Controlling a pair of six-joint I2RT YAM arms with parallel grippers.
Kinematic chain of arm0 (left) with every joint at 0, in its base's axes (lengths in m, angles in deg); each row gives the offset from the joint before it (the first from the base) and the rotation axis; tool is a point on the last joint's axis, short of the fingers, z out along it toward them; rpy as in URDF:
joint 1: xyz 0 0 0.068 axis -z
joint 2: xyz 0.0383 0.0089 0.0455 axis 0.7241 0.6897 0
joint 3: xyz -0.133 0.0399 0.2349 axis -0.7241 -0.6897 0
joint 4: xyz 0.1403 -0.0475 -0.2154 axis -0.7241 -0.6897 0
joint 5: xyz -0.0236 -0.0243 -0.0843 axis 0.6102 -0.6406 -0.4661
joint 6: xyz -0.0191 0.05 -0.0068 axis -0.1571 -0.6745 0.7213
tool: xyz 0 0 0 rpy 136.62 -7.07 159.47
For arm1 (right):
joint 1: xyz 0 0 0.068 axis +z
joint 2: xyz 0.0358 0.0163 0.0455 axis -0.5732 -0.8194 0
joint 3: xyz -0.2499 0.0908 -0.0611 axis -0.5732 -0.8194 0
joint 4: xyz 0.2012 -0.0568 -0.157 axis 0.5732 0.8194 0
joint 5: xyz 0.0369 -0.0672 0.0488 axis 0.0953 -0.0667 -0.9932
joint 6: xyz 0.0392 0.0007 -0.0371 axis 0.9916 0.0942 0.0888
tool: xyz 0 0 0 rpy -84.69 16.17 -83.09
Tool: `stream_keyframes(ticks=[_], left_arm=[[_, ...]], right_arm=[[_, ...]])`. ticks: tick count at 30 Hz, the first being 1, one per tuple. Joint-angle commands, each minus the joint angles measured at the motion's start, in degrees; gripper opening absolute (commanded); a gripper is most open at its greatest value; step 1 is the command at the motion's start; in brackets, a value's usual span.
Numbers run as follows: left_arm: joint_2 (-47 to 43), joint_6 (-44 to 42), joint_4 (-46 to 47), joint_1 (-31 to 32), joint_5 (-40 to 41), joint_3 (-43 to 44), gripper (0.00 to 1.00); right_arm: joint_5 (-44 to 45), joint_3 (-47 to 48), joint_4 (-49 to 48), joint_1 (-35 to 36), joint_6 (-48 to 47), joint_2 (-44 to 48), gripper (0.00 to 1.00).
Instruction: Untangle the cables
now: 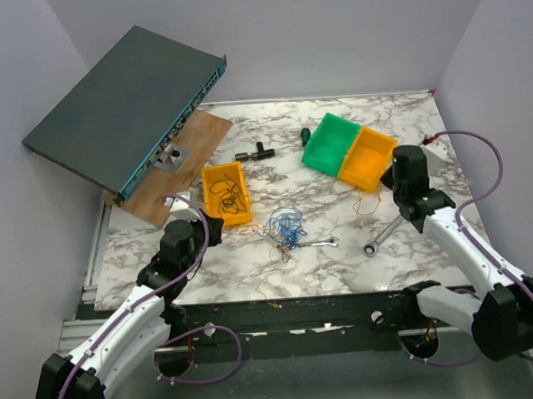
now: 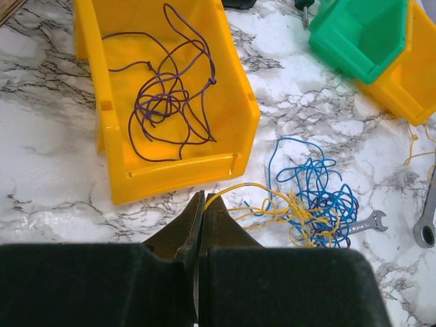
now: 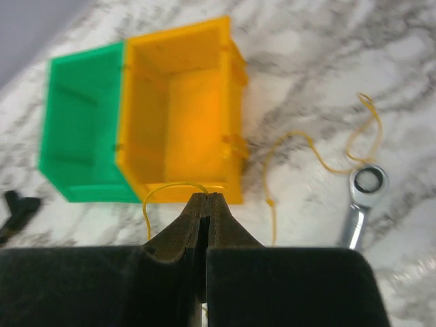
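The cables [image 2: 317,204] — a blue and yellow tangle — lie on the marble worktop [image 1: 274,176] just right of the yellow bin [image 2: 184,176], which holds a dark purple strand [image 2: 167,102]. At the bin's near corner, the left hand [image 2: 203,197] is closed on a yellow-blue end of the tangle. Well right of the bin, the right hand [image 3: 206,197] is pinched shut on a loose yellow strand [image 3: 174,183].

The right wrist view is blurred throughout; just before the orange bin [image 3: 184,116], the yellow cable [image 3: 170,184] runs behind the closed tips of the right gripper [image 3: 206,199], so whether it is pinched cannot be told. Left of that bin a black part [image 3: 17,206] is cut by the edge; the left wrist view crops the bin itself
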Motion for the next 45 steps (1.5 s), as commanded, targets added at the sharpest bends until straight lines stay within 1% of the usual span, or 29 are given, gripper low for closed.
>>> stream_keyframes(ticks=[1, 4, 7, 9, 12, 14, 15, 16, 17, 18, 19, 20, 22, 25, 30, 35, 39, 42, 43, 44, 45], left_arm=[[0.1, -0.9, 1.6, -0.2, -2.2, 0.3, 0.0], [0.1, -0.9, 1.5, -0.2, -2.6, 0.4, 0.0], [0.3, -0.8, 1.6, -0.2, -3.1, 0.4, 0.0], [0.5, -0.8, 1.7, -0.2, -3.4, 0.3, 0.0], [0.9, -0.7, 2.0, -0.1, -3.8, 0.4, 0.0], [1.0, -0.7, 2.0, -0.1, -4.0, 0.4, 0.0], [0.9, -0.7, 2.0, -0.2, -4.0, 0.4, 0.0], [0.9, -0.7, 2.0, -0.2, -4.1, 0.4, 0.0], [0.7, -0.7, 2.0, -0.2, -4.1, 0.4, 0.0], [0.6, -0.7, 2.0, -0.2, -4.2, 0.4, 0.0], [0.4, -0.7, 1.9, -0.2, -4.3, 0.4, 0.0], [0.3, -0.7, 1.8, -0.2, -4.2, 0.4, 0.0], [0.0, -0.6, 1.7, -0.2, -4.3, 0.3, 0.0], [-0.2, -0.7, 1.8, -0.2, -4.3, 0.3, 0.0], [-0.6, -0.7, 1.5, -0.1, -4.3, 0.4, 0.0], [-0.9, -0.7, 1.3, -0.1, -4.3, 0.3, 0.0], [-1.1, -0.7, 1.2, -0.2, -4.3, 0.3, 0.0], [-1.2, -0.7, 1.2, -0.2, -4.3, 0.3, 0.0], [-1.2, -0.7, 1.1, -0.1, -4.3, 0.3, 0.0], [-1.4, -0.7, 1.1, -0.1, -4.3, 0.3, 0.0], [-1.4, -0.7, 1.1, -0.2, -4.3, 0.3, 0.0]], right_arm=[[9.6, -1.1, 14.2, -2.1, 10.8, -3.6, 0.01], [9.4, -3.0, 14.7, -5.8, 15.2, -5.9, 0.01], [1.3, -3.7, 9.1, -12.0, 14.3, -9.2, 0.01], [-2.8, -1.9, 8.0, -15.6, 15.0, -13.7, 0.01], [-3.2, 1.4, 8.4, -17.9, 17.5, -19.1, 0.01], [-2.4, 3.4, 8.0, -18.1, 17.9, -21.7, 0.06], [-1.6, 4.7, 8.6, -18.1, 18.3, -23.2, 0.07], [0.1, 5.6, 9.0, -18.1, 18.5, -24.2, 0.11], [2.0, 6.3, 9.2, -18.1, 18.9, -25.0, 0.19], [3.8, 7.0, 9.2, -18.1, 18.3, -25.6, 0.35], [4.6, 7.7, 9.1, -18.1, 16.9, -26.2, 0.46], [5.1, 8.5, 9.2, -18.1, 15.9, -26.9, 0.55], [5.4, 9.4, 9.1, -18.2, 14.4, -28.1, 0.63], [5.4, 10.3, 9.1, -18.3, 13.4, -29.6, 0.71], [5.4, 10.7, 7.6, -18.6, 10.1, -31.2, 0.8], [5.2, 9.1, 3.8, -19.1, 6.5, -32.2, 0.79], [4.6, 8.5, 1.0, -19.2, 5.3, -34.2, 0.7], [4.6, 8.6, 0.9, -19.2, 6.8, -36.1, 0.58], [4.6, 8.3, 0.9, -19.1, 7.4, -36.3, 0.53], [4.7, 8.0, 0.9, -19.2, 8.2, -36.1, 0.47], [4.9, 7.4, 0.8, -19.2, 8.7, -35.7, 0.35]])
